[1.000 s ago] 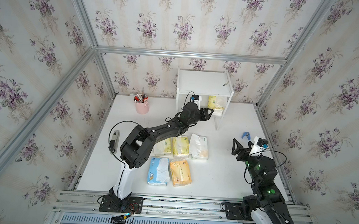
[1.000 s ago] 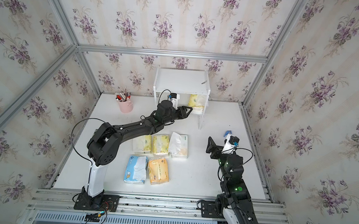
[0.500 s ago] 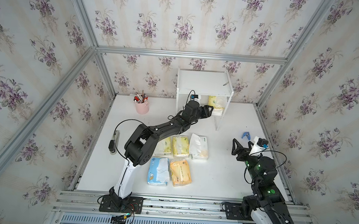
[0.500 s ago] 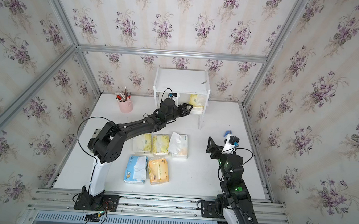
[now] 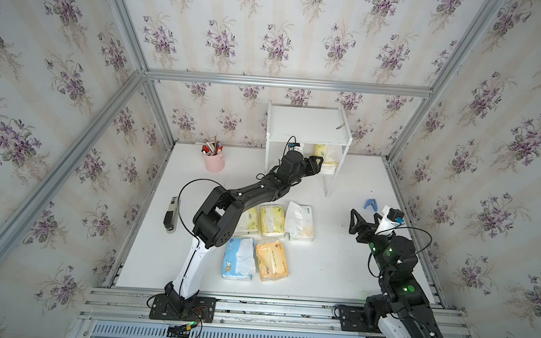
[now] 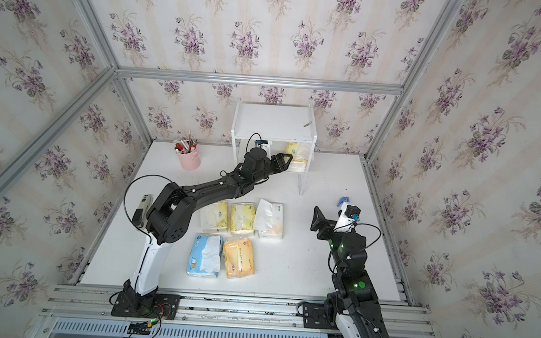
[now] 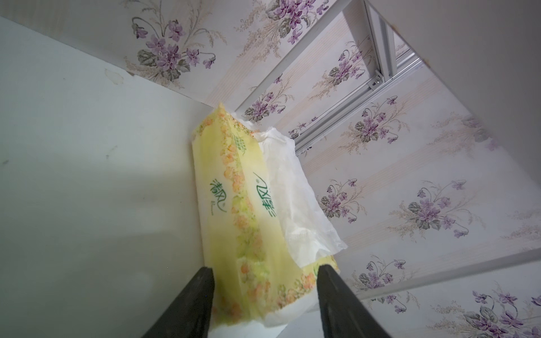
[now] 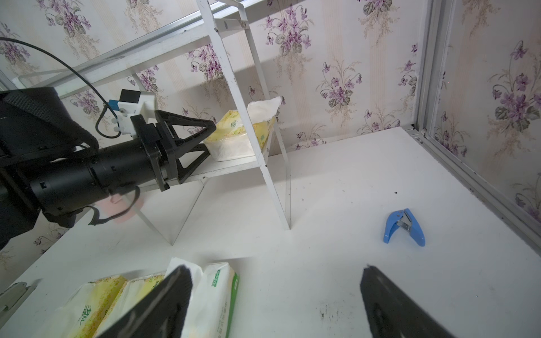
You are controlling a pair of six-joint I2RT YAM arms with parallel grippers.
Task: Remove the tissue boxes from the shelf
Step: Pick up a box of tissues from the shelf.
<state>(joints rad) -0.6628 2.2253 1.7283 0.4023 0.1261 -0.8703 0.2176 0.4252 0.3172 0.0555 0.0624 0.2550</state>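
One yellow-and-white tissue box (image 5: 327, 159) lies at the right end of the white shelf's (image 5: 309, 125) lower tier. My left gripper (image 5: 321, 160) reaches into that tier. In the left wrist view it (image 7: 265, 267) is open, one finger on each side of the pack's (image 7: 234, 204) near end, close against its sides. On the table lie two yellow-and-white packs (image 5: 271, 221), a white one with green (image 5: 299, 221), a light blue one (image 5: 239, 258) and an orange one (image 5: 272, 259). My right gripper (image 5: 365, 222) hovers open and empty over the table's right side (image 8: 275, 267).
A pink pen cup (image 5: 213, 162) stands at the back left. A grey stapler (image 5: 170, 213) lies by the left edge and a small blue clip tool (image 8: 404, 226) near the right edge. The shelf's upright panel (image 8: 272, 187) stands right of the pack. Aluminium rails frame the table.
My left gripper has pushed further into the lower tier, rightward onto the end of the yellow-and-white pack. The right arm has stayed still.
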